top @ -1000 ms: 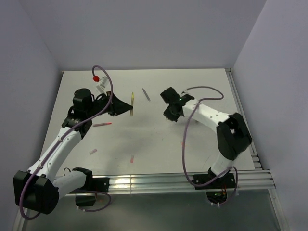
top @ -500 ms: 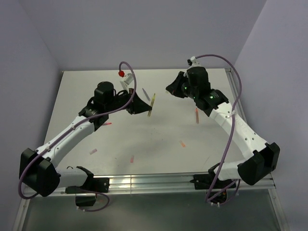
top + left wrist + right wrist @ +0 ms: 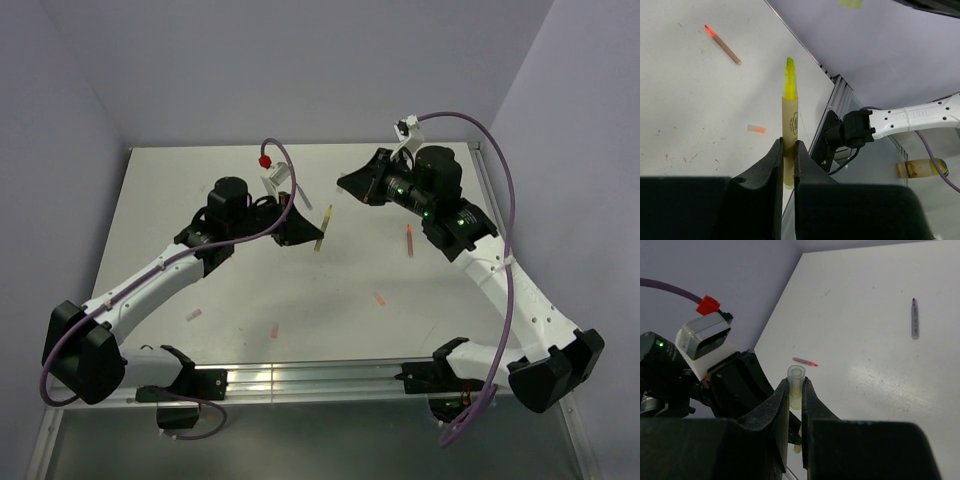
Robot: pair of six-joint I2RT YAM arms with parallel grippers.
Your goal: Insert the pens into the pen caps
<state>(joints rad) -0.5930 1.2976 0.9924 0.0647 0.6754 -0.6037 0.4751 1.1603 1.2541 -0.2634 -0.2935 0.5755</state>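
- Fingers (image 3: pixel 774 165) of the left gripper (image 3: pixel 788 145) are clamped on the yellow pen (image 3: pixel 789 115), held clear above the table (image 3: pixel 680 100) (felt tip pointing away).
- Right gripper (image 3: pixel 796 390) pinches the pale yellow cap (image 3: pixel 796 377), its open end outward.
- White scuffed table between lilac walls (image 3: pixel 300 60); orange-red pen (image 3: pixel 722 45), orange cap (image 3: pixel 756 129) and purple pen (image 3: pixel 914 317) lie apart on it.

- I see the table (image 3: pixel 685 115) as matt white, lightly scuffed.
- The pale yellow cap (image 3: pixel 796 382) looks like smooth translucent plastic.
- Front rail (image 3: pixel 330 379): ribbed, shiny metal.
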